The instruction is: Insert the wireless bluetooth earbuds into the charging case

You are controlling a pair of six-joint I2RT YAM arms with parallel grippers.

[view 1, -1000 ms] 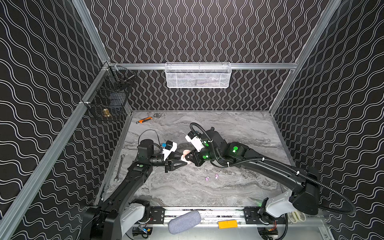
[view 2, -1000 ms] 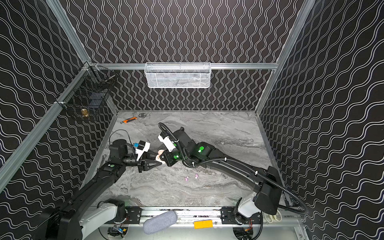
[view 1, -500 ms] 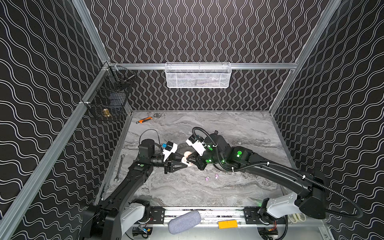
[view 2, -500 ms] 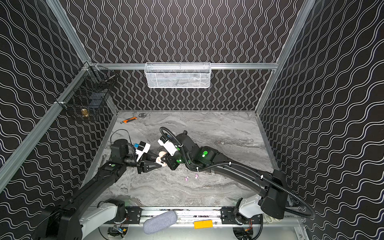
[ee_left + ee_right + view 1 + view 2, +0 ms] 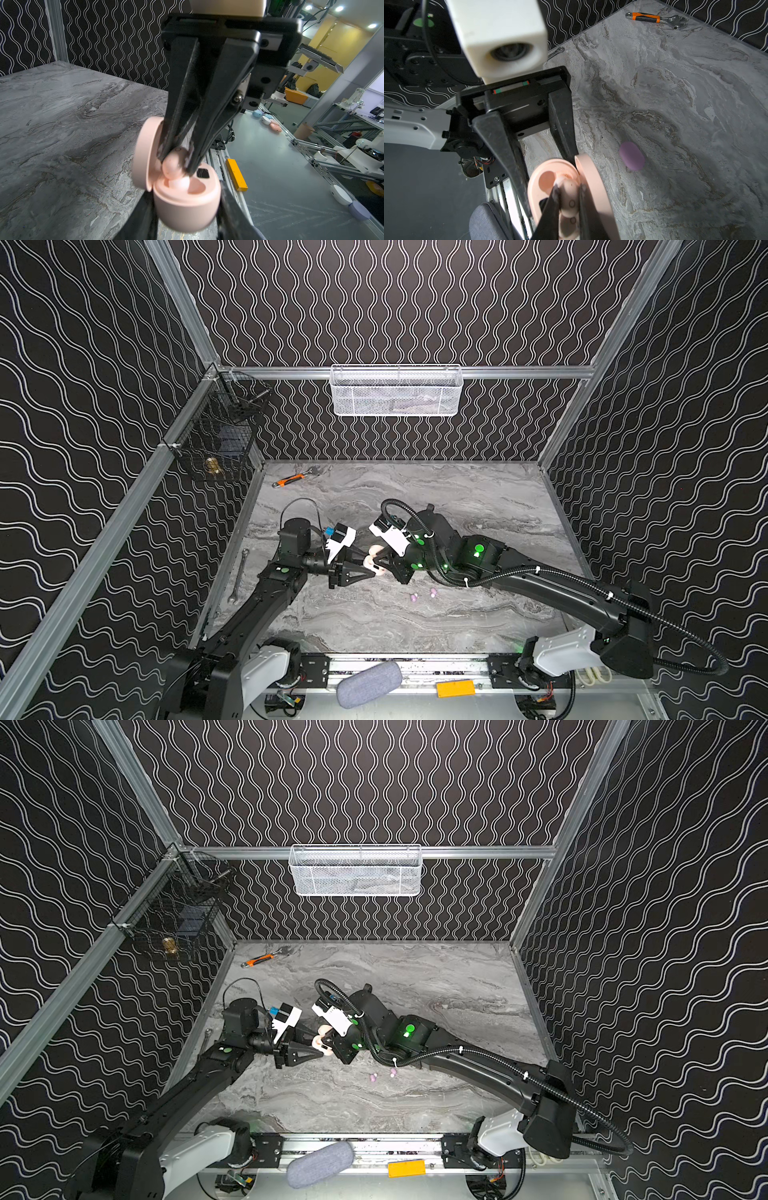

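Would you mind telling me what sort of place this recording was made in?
Most likely a robotics lab test cell: a booth of wavy-patterned walls on aluminium framing, a left arm and right arm mounted on a rail, and more framed benches beyond in the left wrist view.

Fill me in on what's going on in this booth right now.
The left claw grips a pink charging case with its lid open. The right claw pinches a pink earbud and has it at one of the case's sockets, not yet fully seated. Two lilac earbuds lie loose on the table nearby, not yet picked up.
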